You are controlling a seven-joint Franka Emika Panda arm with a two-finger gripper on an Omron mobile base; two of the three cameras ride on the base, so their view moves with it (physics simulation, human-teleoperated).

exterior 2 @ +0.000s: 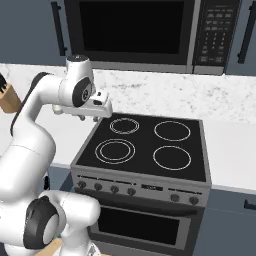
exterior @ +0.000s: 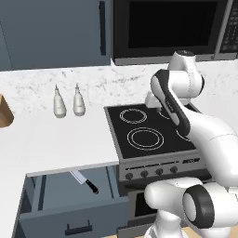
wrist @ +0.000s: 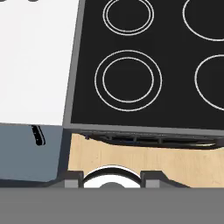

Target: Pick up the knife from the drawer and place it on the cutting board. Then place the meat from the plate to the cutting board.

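The knife blade shows at the counter edge (handle showing too); gripper (exterior 2: 86, 116) opening unreadable.

Black stove (exterior: 148, 135), four ringed burners, knobs along front. Two white shakers (exterior: 67, 102) on counter (exterior: 56, 139) at stove's 9 o'clock. Microwave (exterior 2: 135, 30) at 12. Knife block (exterior 2: 7, 97) far left.
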